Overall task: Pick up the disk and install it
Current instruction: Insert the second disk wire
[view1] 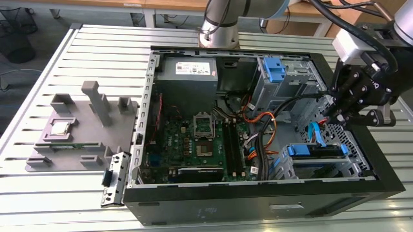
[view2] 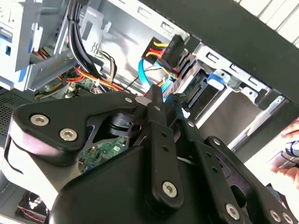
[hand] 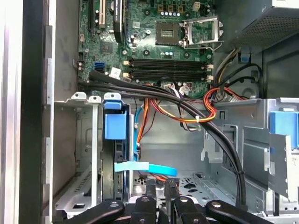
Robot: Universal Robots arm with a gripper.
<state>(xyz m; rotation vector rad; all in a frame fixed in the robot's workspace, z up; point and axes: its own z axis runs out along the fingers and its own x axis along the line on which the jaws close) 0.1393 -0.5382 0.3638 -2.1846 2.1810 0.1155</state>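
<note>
The black multi-link gripper [view1: 353, 113] hangs inside the open black computer case [view1: 258, 203] near its wall on the exterior view's right, above the grey metal drive cage [view1: 322, 164], its fingers drawn close together with a small gap between them. The disk [view1: 314, 151], a flat drive in a blue plastic carrier with end tabs, sits slotted edge-on in that cage, just below the gripper [hand: 159, 205]. A flat light-blue data cable [hand: 145, 168] crosses beside the disk [hand: 116, 140] in the first wrist view.
</note>
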